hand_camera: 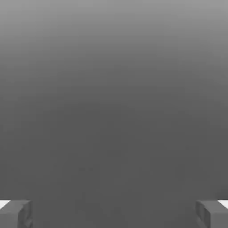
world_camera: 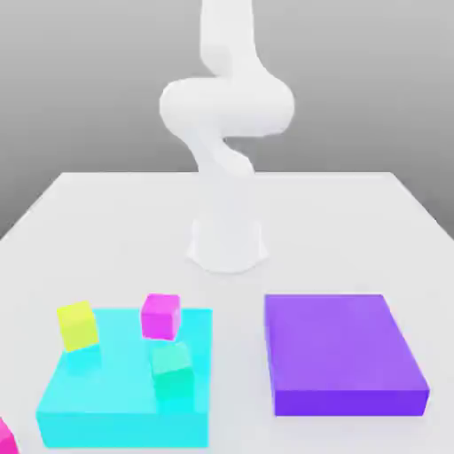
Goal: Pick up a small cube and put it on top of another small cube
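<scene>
In the exterior view's lower-left corner, a hot-pink cube [world_camera: 6, 439] is sitting partly cut off by the frame. In the hand view, the gripper [hand_camera: 114, 214] is spreading its jaws wide, gripping nothing; the cube's bearing from them cannot be determined.

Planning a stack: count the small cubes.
4: yellow cube, magenta cube and green cube on the cyan slab; hot-pink cube cut off at the exterior view's lower left. Others may hide.
</scene>
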Tool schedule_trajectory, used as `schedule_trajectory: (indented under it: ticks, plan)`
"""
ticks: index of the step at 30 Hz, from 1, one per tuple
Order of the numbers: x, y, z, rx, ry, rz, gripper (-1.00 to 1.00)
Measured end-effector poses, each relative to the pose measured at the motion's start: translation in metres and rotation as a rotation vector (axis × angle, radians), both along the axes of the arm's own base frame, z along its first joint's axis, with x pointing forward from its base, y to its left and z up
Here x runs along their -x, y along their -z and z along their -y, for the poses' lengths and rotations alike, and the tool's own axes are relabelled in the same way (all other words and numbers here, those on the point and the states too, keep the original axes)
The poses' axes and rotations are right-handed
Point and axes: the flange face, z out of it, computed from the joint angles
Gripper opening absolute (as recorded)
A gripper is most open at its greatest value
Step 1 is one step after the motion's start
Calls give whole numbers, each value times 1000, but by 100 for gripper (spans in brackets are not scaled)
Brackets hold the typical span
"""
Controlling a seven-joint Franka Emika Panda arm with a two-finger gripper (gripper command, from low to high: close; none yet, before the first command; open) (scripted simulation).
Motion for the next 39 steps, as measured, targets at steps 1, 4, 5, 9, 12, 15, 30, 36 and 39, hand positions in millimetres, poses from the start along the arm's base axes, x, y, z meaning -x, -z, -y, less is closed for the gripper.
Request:
schedule_trajectory:
  ticks: [1, 4, 5, 9, 12, 15, 30, 36, 39]
  plan:
    - [-13, 11, 7, -7, 20, -25, 0]
    - [-48, 44, 30, -29, 79, -94, 0]
    - [-59, 55, 38, -36, 99, -116, 0]
    - [-96, 106, 72, -67, 179, -205, 0]
    - [-119, 148, 100, -92, 239, -270, 0]
    - [-136, 193, 129, -117, 301, -335, 0]
    - [-136, 450, 268, -256, 615, -654, 0]
    - [-124, 549, 285, -279, 663, -703, -100]
    - [-124, 549, 285, -279, 663, -702, -100]
